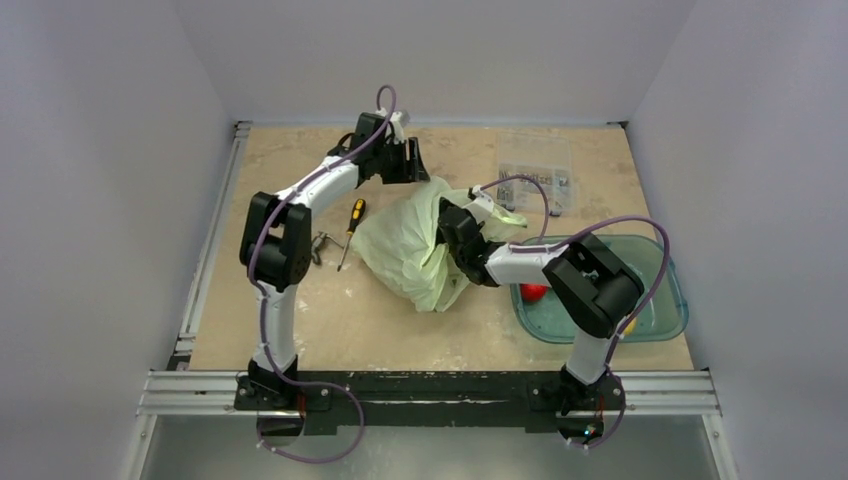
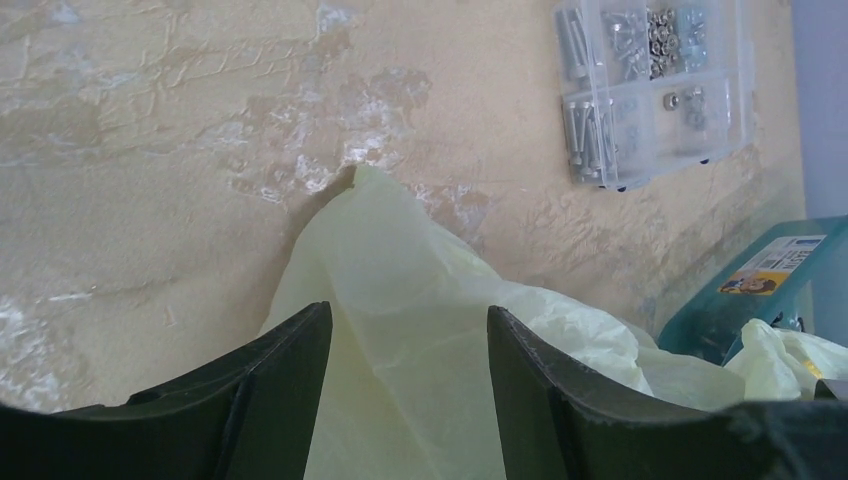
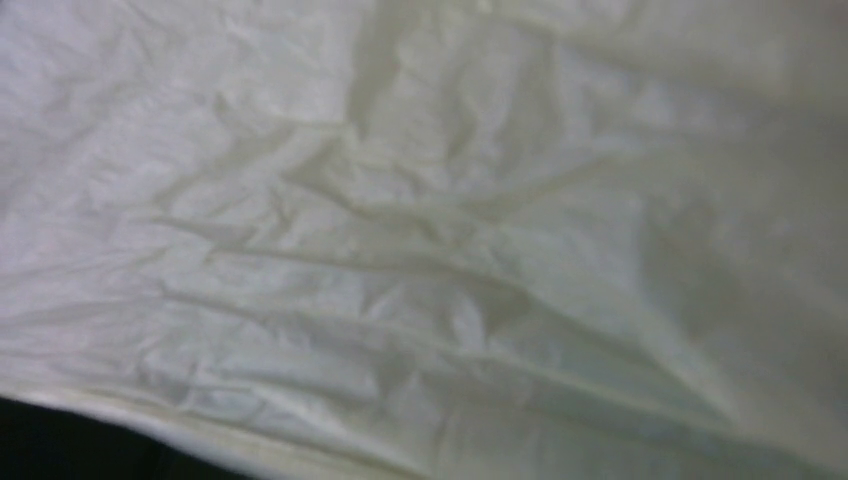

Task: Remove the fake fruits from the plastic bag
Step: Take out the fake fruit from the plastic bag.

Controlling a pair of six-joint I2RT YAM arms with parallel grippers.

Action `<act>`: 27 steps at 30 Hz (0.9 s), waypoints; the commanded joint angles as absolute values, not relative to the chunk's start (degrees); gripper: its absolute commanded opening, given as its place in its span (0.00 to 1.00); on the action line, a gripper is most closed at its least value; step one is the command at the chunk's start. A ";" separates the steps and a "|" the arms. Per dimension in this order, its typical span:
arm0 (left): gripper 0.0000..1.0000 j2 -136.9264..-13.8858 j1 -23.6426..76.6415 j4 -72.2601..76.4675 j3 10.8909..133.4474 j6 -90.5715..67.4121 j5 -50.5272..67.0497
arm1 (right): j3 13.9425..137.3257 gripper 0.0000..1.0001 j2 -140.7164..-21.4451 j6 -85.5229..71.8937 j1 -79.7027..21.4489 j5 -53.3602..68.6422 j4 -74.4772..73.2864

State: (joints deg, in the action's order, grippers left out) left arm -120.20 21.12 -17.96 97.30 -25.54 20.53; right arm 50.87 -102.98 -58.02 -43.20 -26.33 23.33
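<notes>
The pale-green plastic bag (image 1: 405, 245) lies crumpled at the table's middle. My left gripper (image 1: 408, 162) is at its far corner. In the left wrist view its fingers stand apart, with the bag's film (image 2: 400, 330) running between them. My right gripper reaches into the bag's opening (image 1: 455, 240) from the right and its fingers are hidden. The right wrist view shows only bag film (image 3: 420, 240). A red apple (image 1: 533, 292) lies in the teal tub (image 1: 665, 300). A small yellow piece (image 1: 629, 325) shows there behind the right arm. The grape bunch is out of view.
A yellow-handled screwdriver (image 1: 351, 228) and a small metal clip (image 1: 320, 245) lie left of the bag. A clear parts box (image 1: 535, 168) of screws stands at the back right and also shows in the left wrist view (image 2: 655, 90). The tub's corner (image 2: 760, 300) is close to the bag.
</notes>
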 commanded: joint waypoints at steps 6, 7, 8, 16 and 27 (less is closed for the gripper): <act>0.57 -125.97 22.93 -16.75 101.76 -28.79 20.89 | 55.19 0.76 -102.49 -54.16 -41.53 -27.30 26.06; 0.55 -125.88 22.98 -16.34 100.97 -29.16 21.42 | 55.61 0.77 -102.90 -53.84 -41.48 -27.20 26.07; 0.54 -125.79 23.00 -15.81 100.28 -29.52 22.31 | 55.90 0.77 -103.28 -53.72 -41.48 -27.40 26.12; 0.44 -125.29 23.03 -17.31 98.10 -30.24 26.92 | 58.94 0.82 -106.88 -51.19 -40.44 -26.62 26.13; 0.39 -126.01 23.03 -17.02 96.74 -31.24 30.26 | 61.93 0.97 -109.62 -42.06 -40.19 -30.09 24.98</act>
